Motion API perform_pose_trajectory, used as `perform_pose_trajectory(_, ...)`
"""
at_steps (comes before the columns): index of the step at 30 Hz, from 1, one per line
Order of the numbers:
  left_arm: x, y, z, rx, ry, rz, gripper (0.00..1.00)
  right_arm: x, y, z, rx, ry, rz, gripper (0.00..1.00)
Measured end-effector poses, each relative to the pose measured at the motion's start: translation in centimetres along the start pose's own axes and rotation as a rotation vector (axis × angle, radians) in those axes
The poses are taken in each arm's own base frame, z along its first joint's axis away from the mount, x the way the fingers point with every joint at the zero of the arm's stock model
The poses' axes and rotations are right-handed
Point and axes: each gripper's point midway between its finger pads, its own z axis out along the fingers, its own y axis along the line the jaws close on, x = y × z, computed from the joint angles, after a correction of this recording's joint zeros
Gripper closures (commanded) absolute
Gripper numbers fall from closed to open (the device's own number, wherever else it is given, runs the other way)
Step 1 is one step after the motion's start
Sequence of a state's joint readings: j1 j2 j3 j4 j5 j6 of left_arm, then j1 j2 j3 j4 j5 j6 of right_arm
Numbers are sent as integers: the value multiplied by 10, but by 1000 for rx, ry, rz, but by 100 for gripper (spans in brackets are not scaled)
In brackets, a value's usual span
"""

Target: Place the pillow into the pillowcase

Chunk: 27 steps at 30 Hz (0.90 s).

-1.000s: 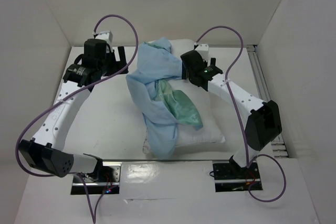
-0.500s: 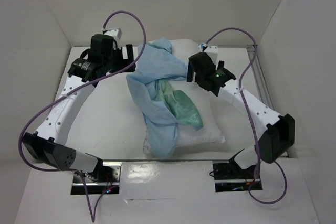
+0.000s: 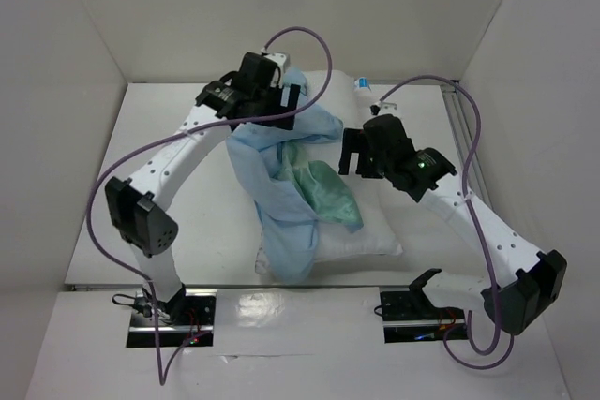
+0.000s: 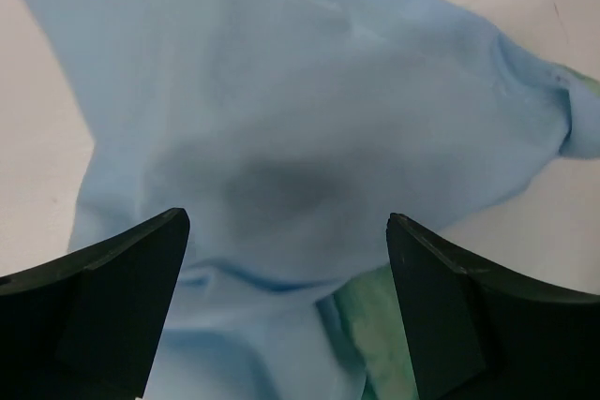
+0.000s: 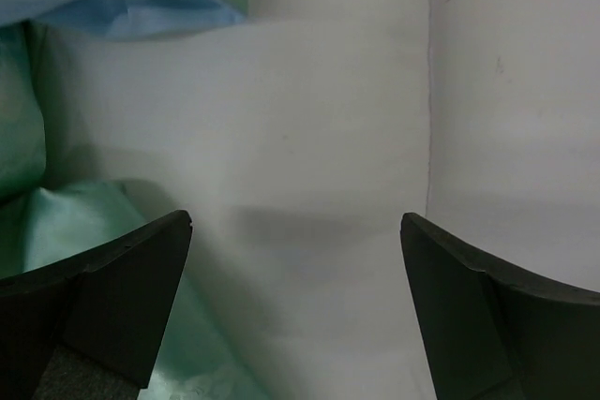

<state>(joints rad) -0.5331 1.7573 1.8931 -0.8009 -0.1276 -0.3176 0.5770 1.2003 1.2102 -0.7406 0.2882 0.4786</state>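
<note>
Tools: two, left tool (image 4: 286, 222) and right tool (image 5: 295, 222), fingers apart
pillow (image 3: 373, 224): one
pillowcase (image 3: 279, 196): one, draped over pillow

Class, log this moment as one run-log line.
left gripper open above pillowcase | right gripper open above pillow | pillowcase draped over pillow, not yet inserted

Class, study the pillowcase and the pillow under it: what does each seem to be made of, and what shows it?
The pillowcase: thin cloth, probably woven; matte light blue on one face, slightly shiny sea-green on the other; it lies limp in soft folds. The pillow: plain matte white fabric, apparently over soft filling, since it looks plump and rounded. The exact fibre cannot be told.
</note>
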Motion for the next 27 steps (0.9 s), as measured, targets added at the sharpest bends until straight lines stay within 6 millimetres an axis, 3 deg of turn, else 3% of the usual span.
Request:
perform_pose_trajectory(3, -1, -12, 32, -12, 23, 30, 1, 21, 2, 2, -44, 61, 0, 0)
perform_pose_trajectory(4, 2, -16, 44, -9, 41, 36, 9, 29, 3, 4, -57, 86, -1, 0)
perform_pose_trajectory(5, 7, -19, 54, -7, 60, 38, 24, 36, 3, 6, -66, 110, -2, 0)
perform_pose_trajectory(6, 13, -22, 65, 3, 89, 35, 83, 45, 3, 9, -72, 135, 0, 0)
perform_pose_trajectory(7, 19, -22, 73, 14, 117, 24, 100, 52, 2, 13, -74, 156, 5, 0)
perform_pose_trajectory(10, 25, -8, 84, 45, 174, -23, 100, 65, -1, 25, -59, 186, 43, 0)
perform_pose_trajectory(12, 16, 11, 77, 56, 169, -89, 100, 68, 0, 32, -73, 179, 67, 17)
perform_pose_trajectory(13, 7, 23, 70, 58, 150, -128, 100, 69, 1, 35, -86, 178, 80, 40)
perform_pose_trajectory(16, -28, 64, 30, 60, 48, -248, 100, 69, 8, 44, -139, 178, 113, 71)
perform_pose_trajectory(17, -41, 76, 11, 64, -1, -287, 100, 69, 11, 48, -151, 184, 118, 99)
perform_pose_trajectory(20, -79, 108, -56, 66, -186, -364, 100, 70, 18, 60, -177, 203, 129, 100)
perform_pose_trajectory(21, -91, 116, -93, 61, -273, -381, 100, 69, 20, 63, -179, 207, 128, 100)
perform_pose_trajectory(25, -117, 102, -188, 138, -492, -356, 100, 50, 13, 65, -114, 166, 137, 100)
perform_pose_trajectory(27, -120, 94, -211, 178, -538, -346, 100, 34, 1, 62, -54, 121, 147, 100)
